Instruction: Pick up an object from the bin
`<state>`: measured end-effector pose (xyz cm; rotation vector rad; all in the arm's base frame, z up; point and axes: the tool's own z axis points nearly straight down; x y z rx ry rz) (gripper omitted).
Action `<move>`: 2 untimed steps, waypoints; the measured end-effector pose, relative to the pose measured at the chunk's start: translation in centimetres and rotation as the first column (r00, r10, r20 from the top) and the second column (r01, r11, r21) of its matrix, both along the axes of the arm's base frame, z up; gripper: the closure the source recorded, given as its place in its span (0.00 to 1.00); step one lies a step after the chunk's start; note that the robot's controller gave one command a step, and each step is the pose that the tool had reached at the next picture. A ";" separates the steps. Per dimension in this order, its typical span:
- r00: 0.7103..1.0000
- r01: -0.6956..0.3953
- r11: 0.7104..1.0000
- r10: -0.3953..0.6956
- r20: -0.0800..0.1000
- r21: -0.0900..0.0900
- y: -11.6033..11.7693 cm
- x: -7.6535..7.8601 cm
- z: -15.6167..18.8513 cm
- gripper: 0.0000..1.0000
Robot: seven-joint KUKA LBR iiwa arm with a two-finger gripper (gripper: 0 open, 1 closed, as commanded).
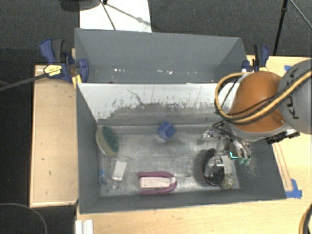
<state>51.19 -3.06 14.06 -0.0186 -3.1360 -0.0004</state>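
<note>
Mid-pick at best, going by this. Claw (225, 156) down low at the right end of the bin (146, 57), hanging right above a black rounded thing (210, 172) on the bin floor, near the front wall. Looks like touching or nearly so, but can't say which from this angle. Can't tell either whether open or clamped shut: too much dark clutter packed together down there. No sign of anything raised off the floor, so not calling it a grab.

Rest of the stuff well apart from the action: small blue block (166, 130) up toward the back wall, purple-and-white flat thing (157, 182) along the front wall, clear plastic bit (118, 169) left of that, and a round pale-green disc (106, 140) leaning at the far left. All untouched, as far as visible.

So, guessing at progress: getting over a target, done. Closing on it, unknown. Lifting clear of the bin, definitely left to do. Probably the black thing as the pick, but only a guess from position. Worth watching for: front wall sitting just beside that black thing, so not much room on that side, and a rounded shape prone to slipping out on the way up.
</note>
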 end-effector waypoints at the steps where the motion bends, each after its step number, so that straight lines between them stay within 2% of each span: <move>1: 0.936 -0.353 0.936 0.352 0.021 0.011 -5.1 -1.8 -6.3 0.00; 2: 0.710 -0.704 0.710 0.704 0.008 -0.005 -11.0 -3.1 -4.0 0.00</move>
